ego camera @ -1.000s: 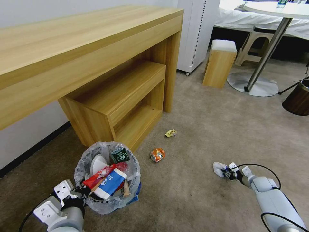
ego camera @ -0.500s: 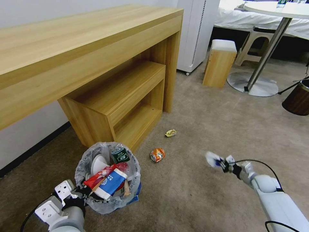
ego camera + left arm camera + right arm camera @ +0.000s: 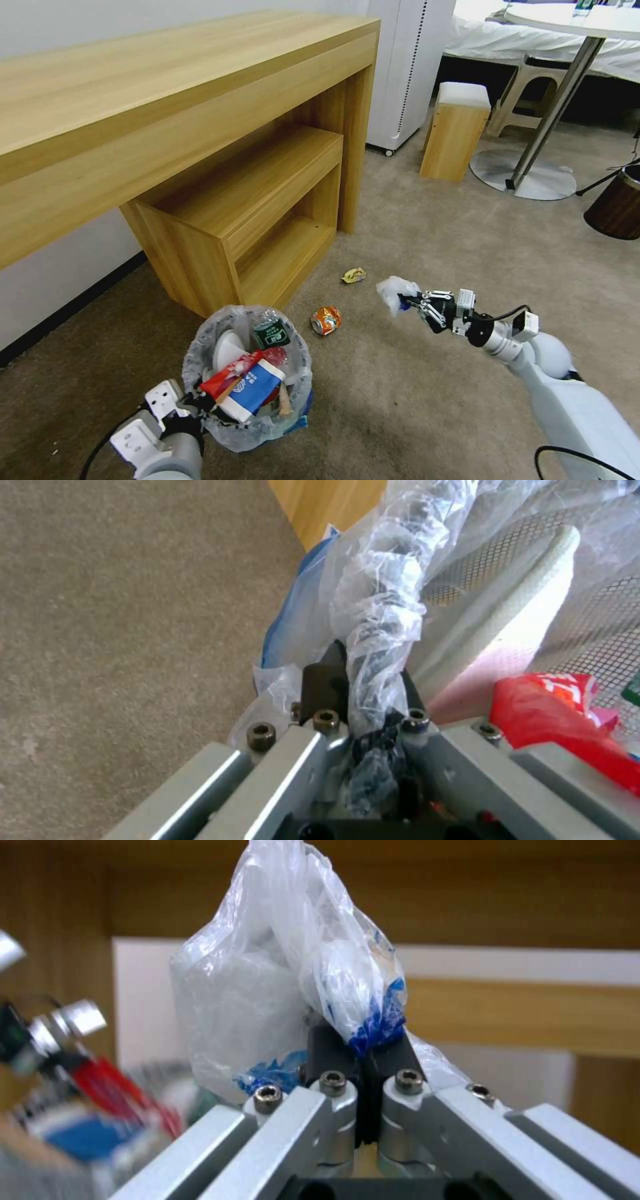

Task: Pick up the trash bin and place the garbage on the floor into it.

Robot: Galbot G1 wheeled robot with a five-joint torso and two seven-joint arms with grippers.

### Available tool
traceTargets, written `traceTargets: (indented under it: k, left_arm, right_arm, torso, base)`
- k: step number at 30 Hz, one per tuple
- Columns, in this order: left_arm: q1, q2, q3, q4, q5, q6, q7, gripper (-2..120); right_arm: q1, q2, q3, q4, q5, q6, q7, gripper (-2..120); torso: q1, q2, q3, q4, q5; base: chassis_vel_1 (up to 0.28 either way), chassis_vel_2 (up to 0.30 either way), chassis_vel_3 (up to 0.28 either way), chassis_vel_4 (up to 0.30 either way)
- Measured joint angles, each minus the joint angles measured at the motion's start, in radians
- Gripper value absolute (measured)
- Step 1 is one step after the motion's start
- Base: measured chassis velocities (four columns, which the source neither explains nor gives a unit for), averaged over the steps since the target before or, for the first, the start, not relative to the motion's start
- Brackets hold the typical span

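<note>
Crinkly clear plastic lines the trash bin, which is held nearest the robot, up off the floor, already heaped with cups, wrappers and a slipper. The left pincer is clamped on the bin's rolled rim at its near side; in the left wrist view its fingers pinch the bag-wrapped lip tight.

Farther out and to the right, the right pincer is closed on a white-and-blue wrapper, held in the air above the carpet, apart from the bin and at about the level of its rim or higher. In the right wrist view the wrapper stands up from the closed fingertips, gripped by its lower edge.

To finish this step well, I judge the wrapper should be carried over the middle of the bin's opening before release, since the pile inside is high and a light piece let go near the edge could slide off. Keeping the bin steady would help.

Beyond, a crushed orange can and a yellow wrapper lie on the floor near the wooden desk, not yet collected
</note>
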Motion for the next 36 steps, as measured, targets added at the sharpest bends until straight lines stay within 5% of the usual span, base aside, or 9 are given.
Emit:
traceTargets:
  k: [15,28,36]
  left_arm:
    - [-0.007,-0.046,0.108,0.023,0.044,-0.006,0.008,1]
    - [0.006,-0.048,0.124,0.015,0.059,-0.009,0.014,1]
    - [0.020,-0.047,0.134,0.008,0.079,-0.016,0.021,1]
  right_arm:
    - [0.102,0.158,-0.317,-0.014,0.022,-0.025,-0.039,0]
    - [0.055,0.188,-0.329,-0.014,-0.186,-0.027,-0.016,0]
    - [0.033,0.172,-0.319,0.011,-0.229,-0.023,0.025,27]
  torso:
    - [0.000,0.000,0.000,0.0002,-0.0001]
    - [0.000,0.000,0.000,0.0001,0.0000]
    - [0.000,0.000,0.000,0.0001,0.0001]
  base:
    - [0.000,0.000,0.000,0.000]
    - [0.000,0.000,0.000,0.000]
    - [0.000,0.000,0.000,0.000]
